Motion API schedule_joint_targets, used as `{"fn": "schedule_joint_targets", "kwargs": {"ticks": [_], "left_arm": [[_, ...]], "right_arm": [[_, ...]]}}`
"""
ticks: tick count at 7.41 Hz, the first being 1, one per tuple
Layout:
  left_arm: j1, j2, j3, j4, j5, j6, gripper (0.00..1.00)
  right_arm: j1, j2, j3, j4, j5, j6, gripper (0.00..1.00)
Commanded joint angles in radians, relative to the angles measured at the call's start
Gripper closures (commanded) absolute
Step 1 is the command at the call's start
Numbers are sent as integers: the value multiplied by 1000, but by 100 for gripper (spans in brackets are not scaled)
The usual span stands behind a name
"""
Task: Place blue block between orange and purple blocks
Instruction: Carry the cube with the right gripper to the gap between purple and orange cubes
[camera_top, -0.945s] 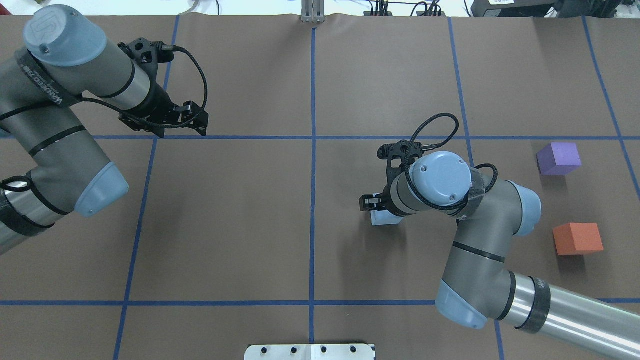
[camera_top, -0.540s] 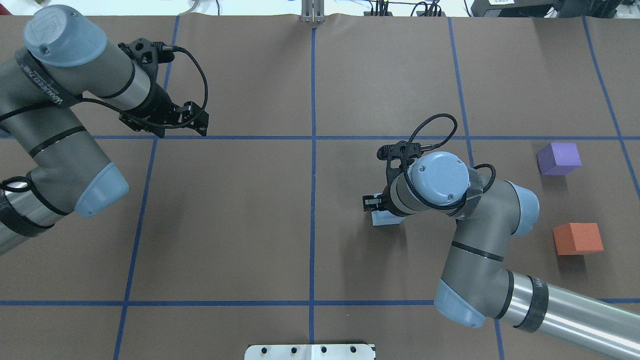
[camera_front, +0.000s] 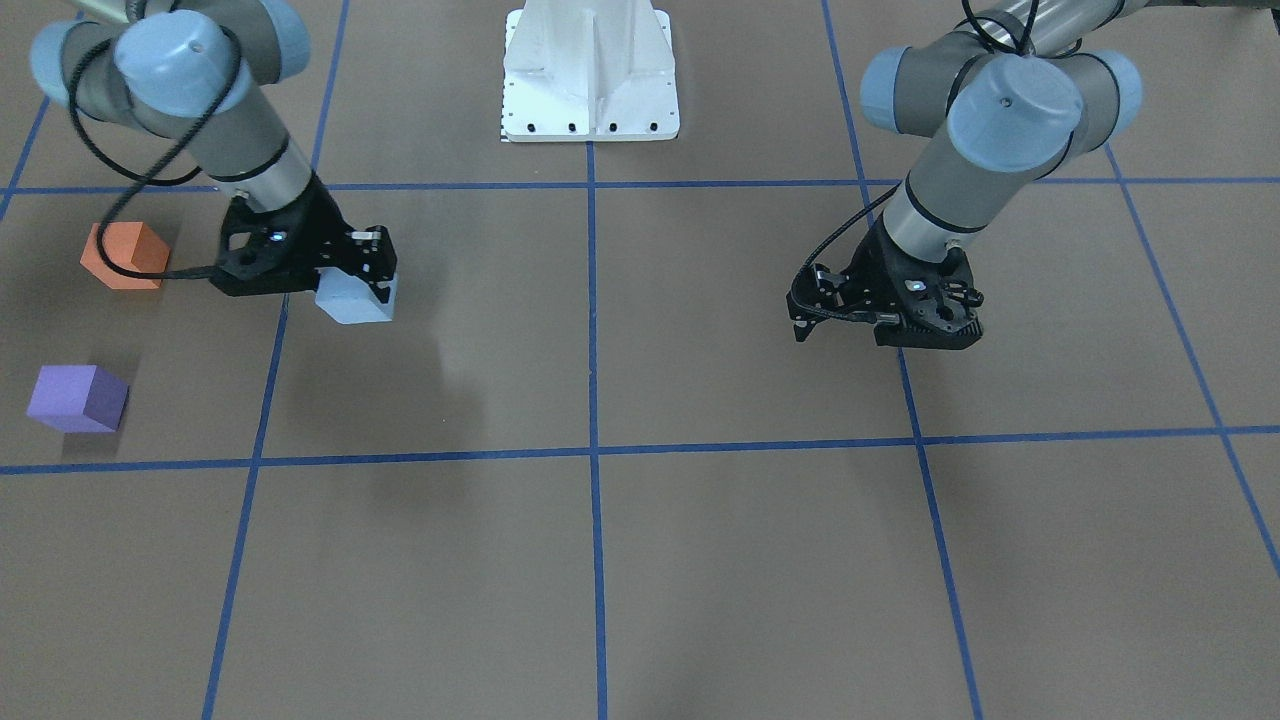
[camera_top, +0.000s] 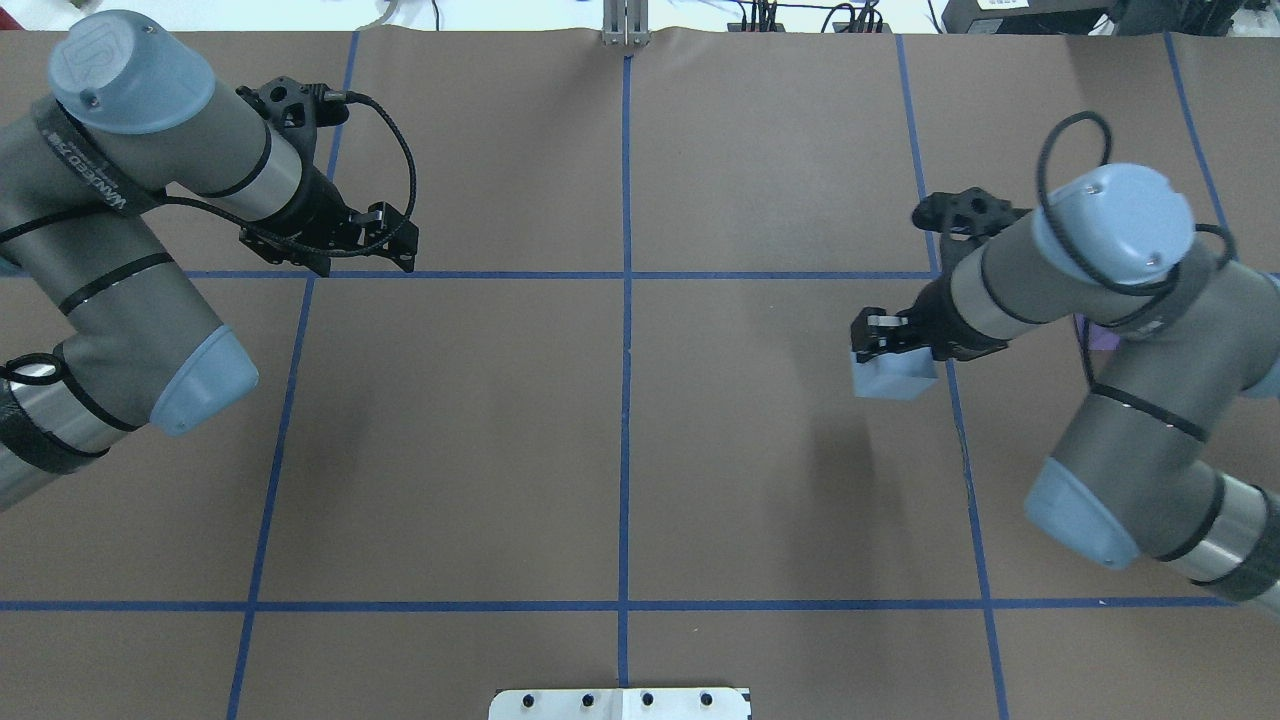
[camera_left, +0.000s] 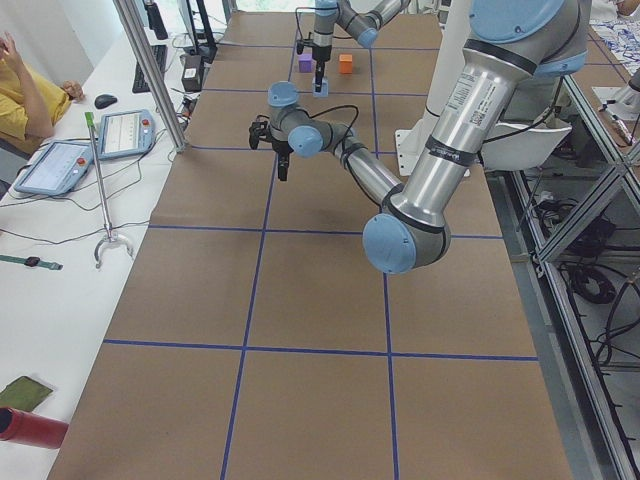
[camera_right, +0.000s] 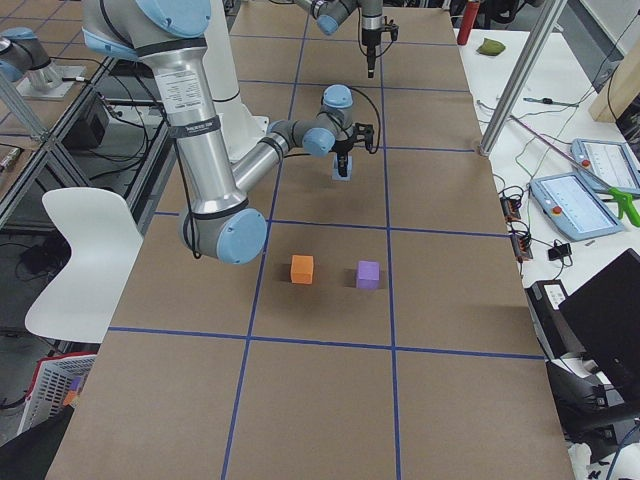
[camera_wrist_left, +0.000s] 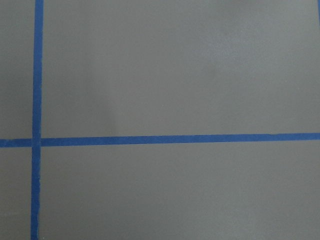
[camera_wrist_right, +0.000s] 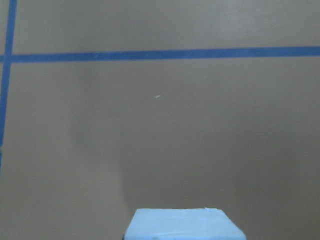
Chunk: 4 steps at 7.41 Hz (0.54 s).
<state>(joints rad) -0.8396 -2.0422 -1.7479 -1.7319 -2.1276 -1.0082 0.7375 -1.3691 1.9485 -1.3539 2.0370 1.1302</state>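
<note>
The right gripper (camera_front: 372, 268) has its fingers pinching the pale blue block (camera_front: 353, 300), which hangs clear of the brown counter (camera_front: 700, 560) on the robot's right half. The orange block (camera_front: 124, 256) rests on the counter near it, further toward the right end, and the purple block (camera_front: 77, 398) lies beyond the orange one, farther from the robot's base, with a gap between the two. The left gripper (camera_front: 890, 330) hovers over the left half beside a blue tape line (camera_front: 590, 450), and its fingers are spread
</note>
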Motion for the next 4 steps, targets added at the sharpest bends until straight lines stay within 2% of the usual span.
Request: {"fn": "schedule_joint_targets", "kwargs": {"ticks": [1,3,4], "left_arm": [[1,0,1,0,0,-6,0],[2,-1,-10,-18,-2,-81,0],[2,-1,-10,-26,-2,-85,0]], "right_arm": [[132,-196,40,13,43,-213,100],[216,-325,5,42,118,-285,100],[230,-368,-18,83,123,-315,100]]}}
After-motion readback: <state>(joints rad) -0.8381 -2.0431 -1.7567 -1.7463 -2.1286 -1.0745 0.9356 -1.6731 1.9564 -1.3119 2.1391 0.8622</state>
